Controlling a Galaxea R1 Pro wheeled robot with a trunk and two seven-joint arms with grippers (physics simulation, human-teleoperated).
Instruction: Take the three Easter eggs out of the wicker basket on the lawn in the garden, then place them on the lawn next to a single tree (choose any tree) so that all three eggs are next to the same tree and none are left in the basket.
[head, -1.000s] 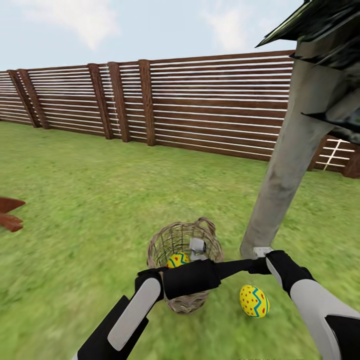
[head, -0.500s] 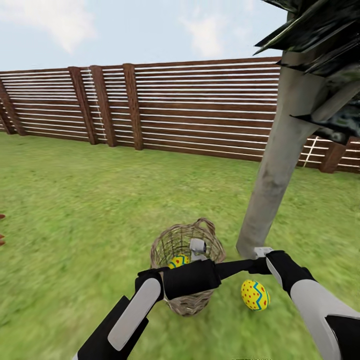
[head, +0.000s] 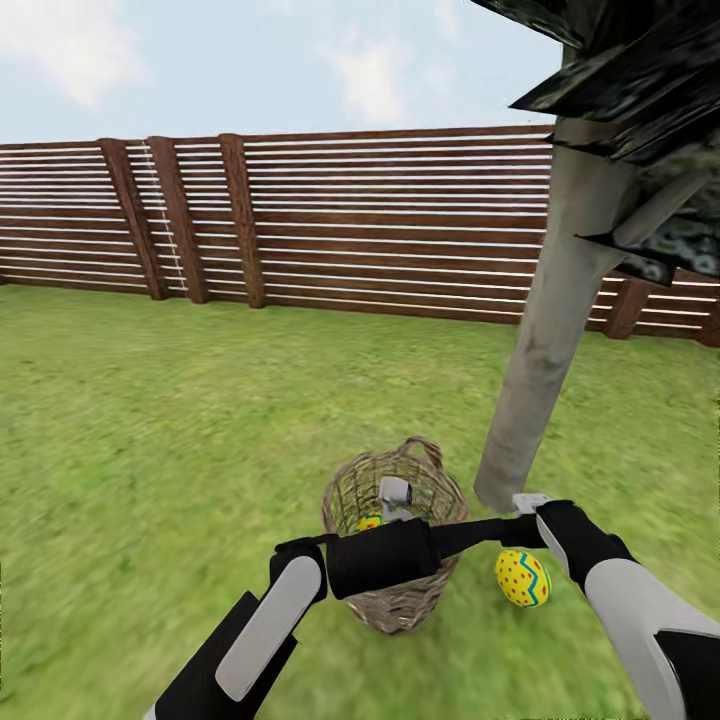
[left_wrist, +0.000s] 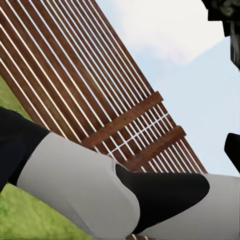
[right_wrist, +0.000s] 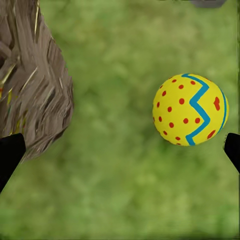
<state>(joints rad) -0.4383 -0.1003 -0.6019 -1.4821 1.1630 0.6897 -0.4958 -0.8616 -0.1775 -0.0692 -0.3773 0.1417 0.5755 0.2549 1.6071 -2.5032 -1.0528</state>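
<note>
Panning right since a second earlier, the head camera slid the fence (head: 300, 225) leftward and dropped the red-brown object from the left edge, while the basket (head: 396, 540), tree (head: 560, 320) and arms kept their arrangement. One egg (head: 523, 578) lay on the lawn (head: 180, 440) just beside the basket, near the foot of the tree trunk. Another egg (head: 369, 522) showed through the weave inside the basket; a third could not be made out. The left forearm crossed in front of the basket, hiding part of its near rim. From the right wrist, the right pincer (right_wrist: 120, 150) hung spread above the grass, its dark fingertips (right_wrist: 9, 152) wide apart, with the basket wall (right_wrist: 30, 80) at one side and the dotted egg (right_wrist: 190, 110) at the other. Whether the left pincer was spread or pressed together could not be told.
</note>
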